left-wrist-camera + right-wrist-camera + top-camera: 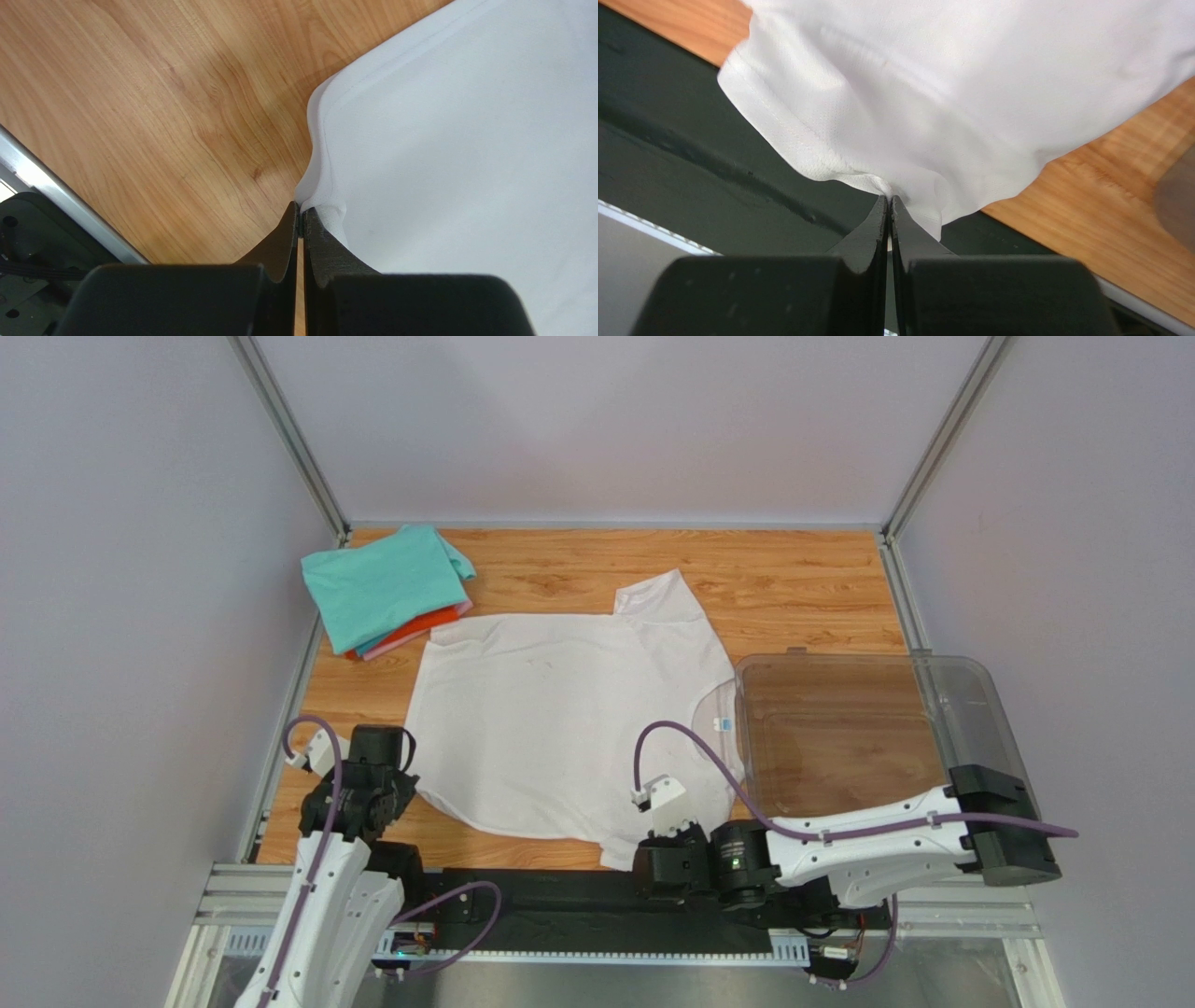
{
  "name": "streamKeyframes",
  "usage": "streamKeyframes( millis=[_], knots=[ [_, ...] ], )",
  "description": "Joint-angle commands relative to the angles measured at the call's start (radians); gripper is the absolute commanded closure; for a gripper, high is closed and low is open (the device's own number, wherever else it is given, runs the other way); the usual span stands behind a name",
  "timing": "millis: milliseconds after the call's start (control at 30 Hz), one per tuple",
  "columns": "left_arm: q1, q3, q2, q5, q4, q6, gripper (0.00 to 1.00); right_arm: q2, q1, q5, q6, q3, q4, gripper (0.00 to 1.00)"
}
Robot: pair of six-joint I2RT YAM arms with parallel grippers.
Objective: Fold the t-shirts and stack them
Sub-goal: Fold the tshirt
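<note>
The white t-shirt, flat mid-table, is clamped at its 8 and 5 o'clock corners by the left gripper and right gripper, so thinly either corner may slip when pulled.

On my feed the desk is a warm orange-brown wood-grain top, with the grain running left to right. Plain pale grey walls close it in: a back wall behind the desk, a left wall and a right wall at its sides. Slim metal posts rise from the desk's two far corners. A silver rail borders its left edge. Along its near edge I see a black strip, with aluminium framing nearer still. The light is soft and even, leaving only faint shadows on the desk.
</note>
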Motion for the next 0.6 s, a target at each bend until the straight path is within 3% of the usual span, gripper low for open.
streamKeyframes(
  millis=[0,567],
  knots=[
    [0.005,0.052,-0.009,0.021,0.036,0.028,1.00,-0.064,-0.044,0.111,-0.063,0.047,-0.011,1.00],
    [0.005,0.166,0.116,-0.023,0.020,0.016,1.00,-0.138,-0.291,0.205,-0.364,0.159,0.008,1.00]
  ],
)
